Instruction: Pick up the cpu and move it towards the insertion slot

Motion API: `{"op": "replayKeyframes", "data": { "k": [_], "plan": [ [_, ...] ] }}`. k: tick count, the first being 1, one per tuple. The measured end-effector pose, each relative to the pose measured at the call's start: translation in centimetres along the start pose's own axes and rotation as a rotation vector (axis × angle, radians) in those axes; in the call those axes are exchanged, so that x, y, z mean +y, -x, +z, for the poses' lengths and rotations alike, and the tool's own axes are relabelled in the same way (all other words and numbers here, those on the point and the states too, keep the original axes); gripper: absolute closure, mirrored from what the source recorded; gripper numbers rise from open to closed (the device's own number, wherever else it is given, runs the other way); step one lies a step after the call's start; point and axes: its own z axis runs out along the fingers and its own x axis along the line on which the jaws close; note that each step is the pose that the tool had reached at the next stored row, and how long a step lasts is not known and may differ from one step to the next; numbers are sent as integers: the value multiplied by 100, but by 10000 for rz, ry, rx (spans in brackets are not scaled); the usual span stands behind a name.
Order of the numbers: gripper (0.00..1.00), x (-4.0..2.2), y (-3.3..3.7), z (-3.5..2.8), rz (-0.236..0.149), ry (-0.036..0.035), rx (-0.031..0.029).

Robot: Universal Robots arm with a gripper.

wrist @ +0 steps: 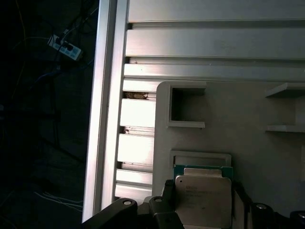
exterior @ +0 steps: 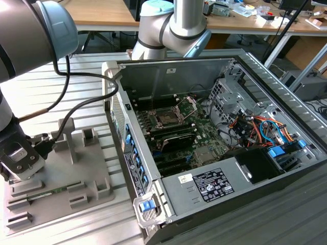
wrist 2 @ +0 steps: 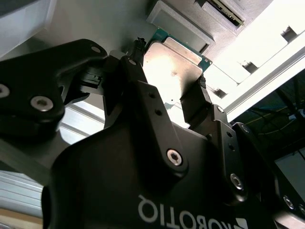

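- One cpu (wrist: 202, 188), one gripper (wrist: 202, 210) with two black fingers (wrist: 167, 193), one grey tray (exterior: 87, 163), one open computer case (exterior: 168, 71), one insertion slot (exterior: 167, 118)
- Gripper: fingers drawn in to a narrow gap, one against each of two opposite sides of the cpu, which sits clamped between them in both wrist views
- In the exterior view the gripper (exterior: 20, 163) hangs over the tray at that view's left, well apart from the case
- Tray holds one thin green memory stick (exterior: 48, 194) standing on its long edge near its front edge; several of its block-walled recesses stand bare
- Case holds the green board; the insertion slot sits near the board's middle, its metal plate (exterior: 188, 104) tipped up and open
- Cannot tell whether the cpu is lifted clear of the tray or touching it (the fingers cover its lower edges)
- In the exterior view the cpu itself is hidden under the gripper body
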Motion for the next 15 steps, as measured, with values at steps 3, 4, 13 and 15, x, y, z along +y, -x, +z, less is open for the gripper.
{"op": "replayKeyframes", "data": {
  "k": [3, 4, 13, 15],
  "plan": [
    [45, 0, 0, -6, 0, 2, 0],
    [45, 0, 0, -7, 0, 2, -1],
    [45, 2, 0, -38, 0, 5, -1],
    [45, 2, 0, -46, 0, 4, 0]
  ]
}}
